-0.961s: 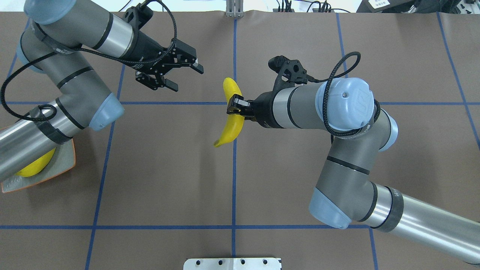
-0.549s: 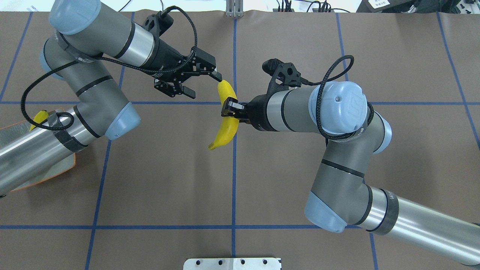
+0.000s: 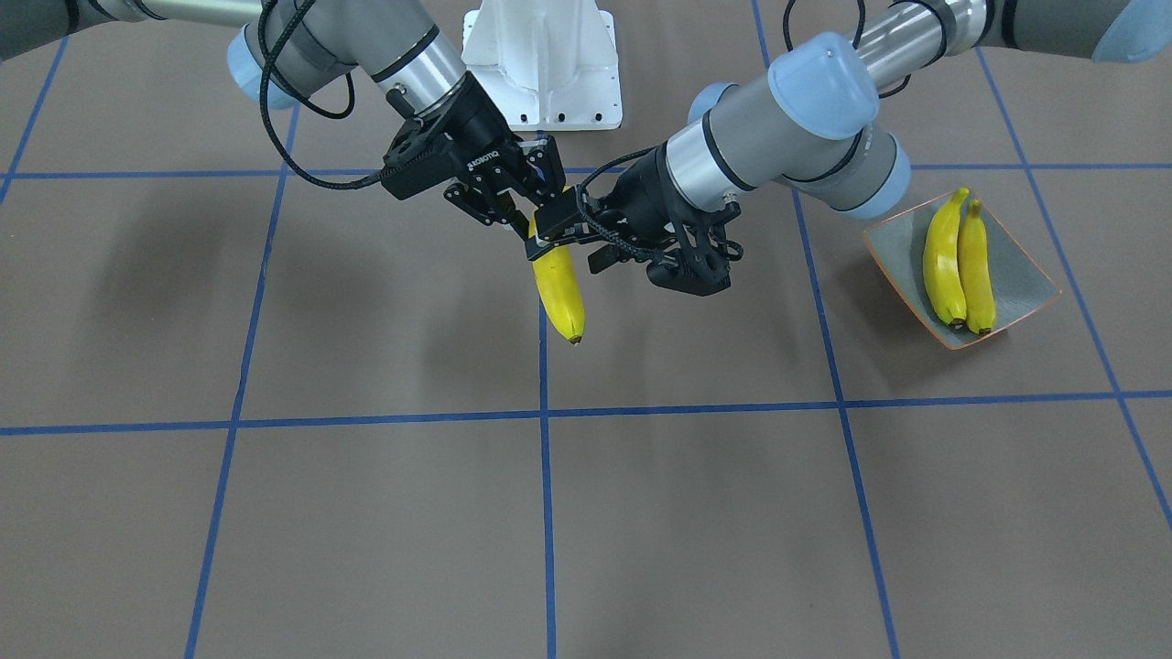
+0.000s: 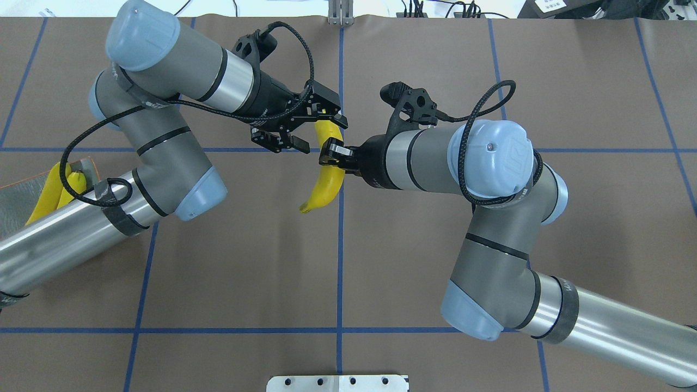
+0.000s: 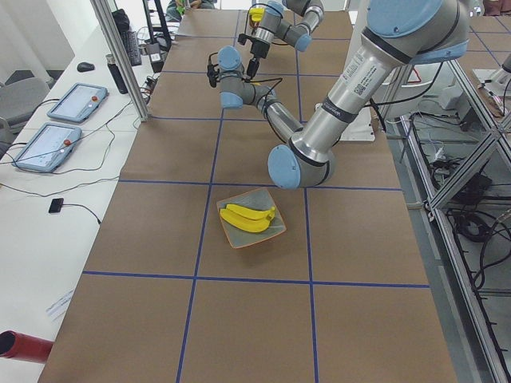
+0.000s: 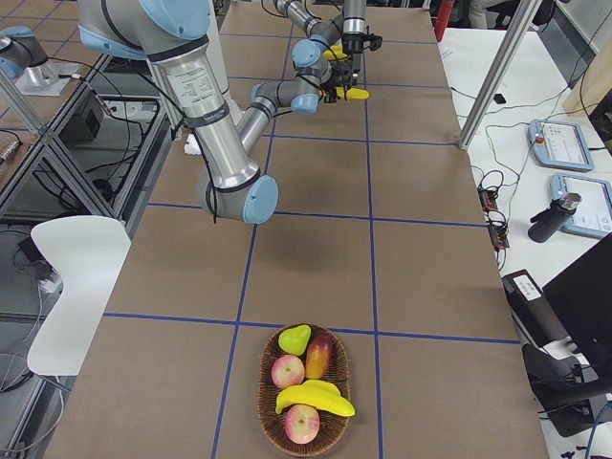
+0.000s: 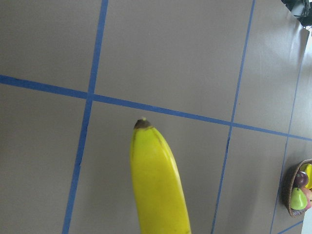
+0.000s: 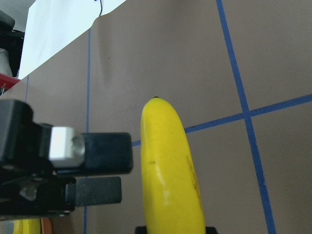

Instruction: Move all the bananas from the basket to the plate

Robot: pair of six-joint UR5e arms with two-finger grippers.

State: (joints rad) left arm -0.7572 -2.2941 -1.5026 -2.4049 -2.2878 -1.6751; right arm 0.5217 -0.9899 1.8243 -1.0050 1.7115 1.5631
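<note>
- right gripper: jaws clenched on the held banana at about mid-length, and I log this as a grasp
- held banana: aloft over the middle of the table, close to the centre blue tape line; it is roughly level with its free dark tip pointing toward the front camera
- left gripper: jaws spread apart at the held banana's free end; one finger overlaps the fruit in the overhead view and the other stands off to the side; I cannot tell whether either finger touches it
- plate: square, grey-green with an orange rim; it sits on the robot's left side of the table, well apart from both grippers
- two bananas: lying side by side in the plate, touching along their length
- basket: oval wicker, at the robot's right end of the table, far from both arms
- basket banana: one yellow banana lying across the other fruit in the basket
- other fruit: a green pear at the basket's far end and three reddish-yellow round fruits around the banana; I cannot name these more exactly
- table: brown mat with a blue tape grid
</note>
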